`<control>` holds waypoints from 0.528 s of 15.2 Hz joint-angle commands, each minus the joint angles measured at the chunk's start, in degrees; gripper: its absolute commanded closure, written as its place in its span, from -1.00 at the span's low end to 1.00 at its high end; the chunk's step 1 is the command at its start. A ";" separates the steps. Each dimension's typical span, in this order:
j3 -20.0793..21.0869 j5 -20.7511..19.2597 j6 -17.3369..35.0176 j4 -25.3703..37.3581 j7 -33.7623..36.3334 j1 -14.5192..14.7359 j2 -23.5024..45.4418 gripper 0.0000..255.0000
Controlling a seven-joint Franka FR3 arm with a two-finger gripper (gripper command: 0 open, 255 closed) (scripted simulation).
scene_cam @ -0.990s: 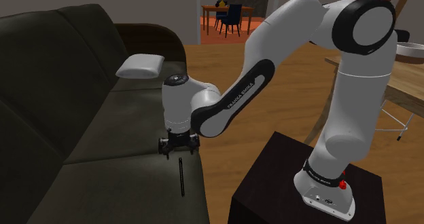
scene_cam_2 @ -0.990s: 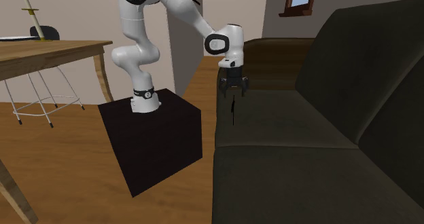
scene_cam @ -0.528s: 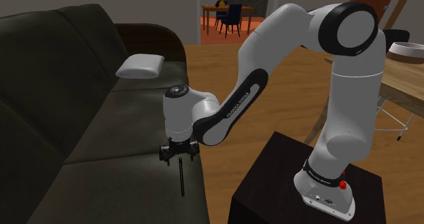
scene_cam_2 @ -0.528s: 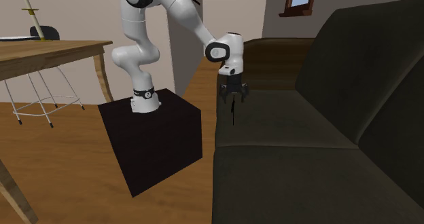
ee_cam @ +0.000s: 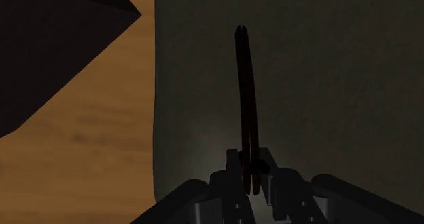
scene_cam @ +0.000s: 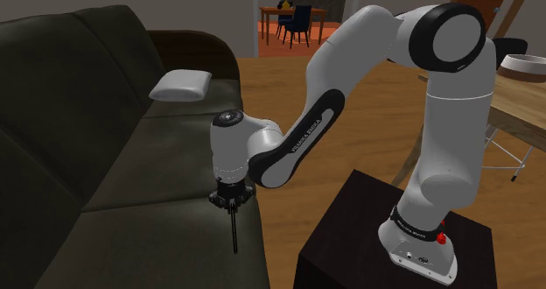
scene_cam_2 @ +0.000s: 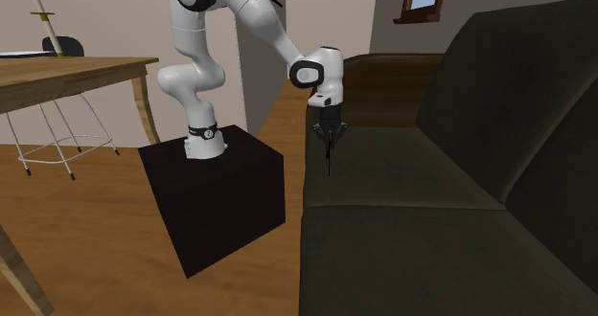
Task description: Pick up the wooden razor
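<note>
1. Whereas a second ago the gripper point(scene_cam: 229, 201) hung above the sofa point(scene_cam: 61, 95) with its jaws spread wide, you now see it lower, the jaws drawn in narrow and clasping one end of the razor point(scene_cam: 234, 235).
2. Half a second ago those jaws stood apart on either side of that end. The arm point(scene_cam: 332, 86) otherwise matches that frame closely.
3. You can see that the razor has not shifted. It stands upright in the same spot on the seat cushion point(scene_cam: 149, 217), close to the cushion's front edge.
4. Its long axis runs up and down.
5. From the shoulder view, you see the clasped end uppermost, and the razor points down from the gripper toward the picture's lower edge.
6. From the second exterior view it likewise runs from the gripper down to the cushion.
7. Through the wrist view you see a slim, dark stick with a faint reddish tint. It runs straight out from between the jaws, with its free end pointing away from the gripper.
8. Beyond the cushion's edge in that view lie the wooden floor point(ee_cam: 102, 121) and a corner of the dark stand point(ee_cam: 41, 46).
9. You cannot tell which end of the razor carries the head.
</note>
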 commanded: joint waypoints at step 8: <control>1.57 3.33 -3.03 0.56 -2.37 -1.10 -3.11 1.00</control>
